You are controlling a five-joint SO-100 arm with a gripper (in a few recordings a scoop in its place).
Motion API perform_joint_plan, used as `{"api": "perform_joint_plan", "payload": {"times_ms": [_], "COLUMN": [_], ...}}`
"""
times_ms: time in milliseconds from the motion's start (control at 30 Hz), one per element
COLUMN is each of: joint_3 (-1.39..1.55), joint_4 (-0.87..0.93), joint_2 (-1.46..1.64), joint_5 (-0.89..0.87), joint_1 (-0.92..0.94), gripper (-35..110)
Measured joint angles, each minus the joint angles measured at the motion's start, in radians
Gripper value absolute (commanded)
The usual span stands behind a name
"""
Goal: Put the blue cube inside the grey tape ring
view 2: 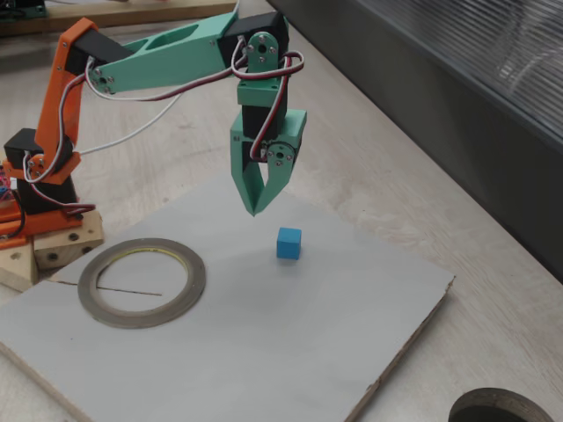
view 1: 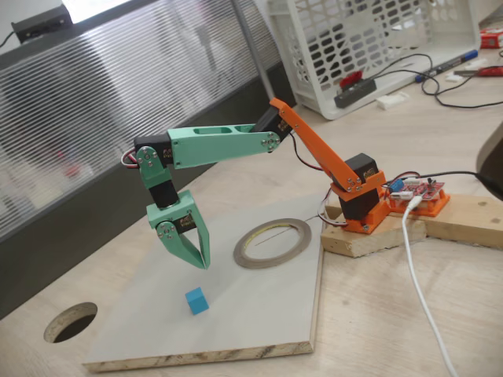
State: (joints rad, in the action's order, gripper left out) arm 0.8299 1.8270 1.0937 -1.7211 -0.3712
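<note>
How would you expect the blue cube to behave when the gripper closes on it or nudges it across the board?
The blue cube looks solid with flat faces, so it should probably stay rigid and slide, not roll. It is tiny beside the gripper, so likely light and easily knocked askew. The board looks smooth, so an off-centre pinch may spin it away.

Arm [view 1: 228, 145] in two colours: base and lower link orange, upper link and wrist mint green with long oval cut-outs. Black servo blocks at joints. Thin red, white, black wires run along links. Gripper [view 2: 255, 207] mint green, two tapered pointed fingers, small silver screws at pivot.
</note>
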Motion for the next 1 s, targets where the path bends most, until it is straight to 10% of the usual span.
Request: {"api": "perform_joint_plan", "payload": {"times_ms": [400,800,1000], "joint_3": [-0.011,-0.012,-0.012], "joint_4": [-0.006,0.037,0.141], "joint_2": [0.000,0.002,-0.006], "joint_5": [0.000,0.000,0.000], "joint_1": [0.000,0.000,-0.002], "gripper": [3,91,102]}}
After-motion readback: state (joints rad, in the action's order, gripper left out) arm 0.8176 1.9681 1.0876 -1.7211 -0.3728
